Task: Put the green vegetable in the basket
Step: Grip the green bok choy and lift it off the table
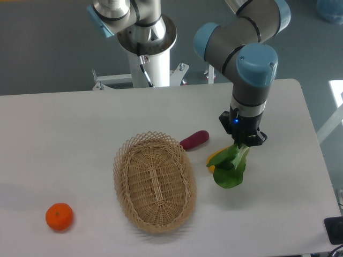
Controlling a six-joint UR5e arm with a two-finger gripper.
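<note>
My fingers pinch the green vegetable by its stalk end; light, floppy leaves dangle, so the stiffer stalk is the place to hold. Basket sits left.

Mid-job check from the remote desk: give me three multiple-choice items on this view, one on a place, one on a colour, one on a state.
1. Where is the green vegetable?
A. in the basket
B. at the gripper, right of the basket
C. beside the orange

2. What colour is the vegetable by the basket's upper right rim?
A. purple-red
B. blue
C. white

3. The basket is
A. empty
B. holding the orange
C. overturned

Key: 1 B, its stalk end meets the gripper. 2 A, purple-red skin. 3 A, only bare weave shows inside.
</note>
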